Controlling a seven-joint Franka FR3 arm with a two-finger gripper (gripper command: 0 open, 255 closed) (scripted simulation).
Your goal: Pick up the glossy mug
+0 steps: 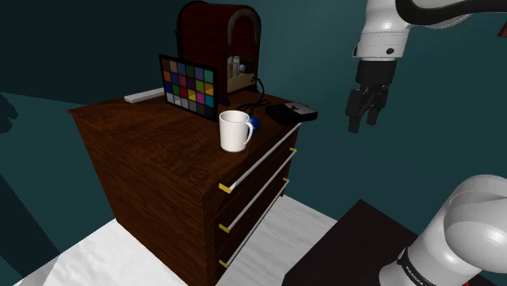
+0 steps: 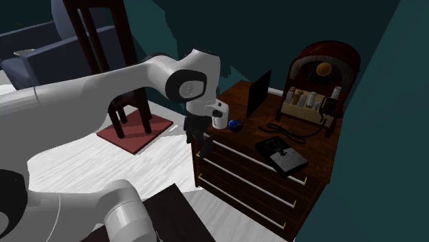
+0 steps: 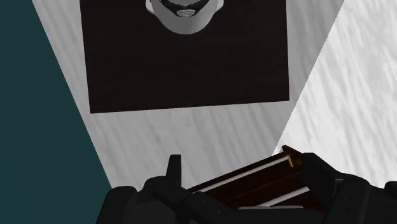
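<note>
The fingers (image 1: 355, 120) are released: in the wrist view they (image 3: 315, 172) stand wide apart with nothing clasped, and past them show drawer fronts and pale floor. They point downward, hanging in the air at the upper right of the shoulder view, off the front corner of the dresser (image 1: 154, 162) and above the level of its top. In the second exterior view they (image 2: 194, 130) sit at the picture's centre, just left of and below the mug (image 2: 220, 113).

The mug (image 1: 234, 130) is white and stands upright on the dresser top near its front edge, centre of the shoulder view and well apart from the fingers. A small blue ball (image 1: 254, 124) lies just beside it.

Further back on the top a colour chart (image 1: 188, 83) stands on edge, with an arched wooden cabinet (image 1: 218, 36) behind it. A flat black device (image 1: 292, 113) lies at the corner to the right of the mug, a dark cable running to it. A grey bar (image 1: 142, 97) lies flat left of the chart.

The dresser is dark wood with three drawers, each with a pale bar handle tipped in yellow. The dark stand (image 1: 349, 244) fills the lower right of the shoulder view. At the upper left of the second exterior view a wooden chair (image 2: 113, 41) stands on a red mat (image 2: 137, 134).
</note>
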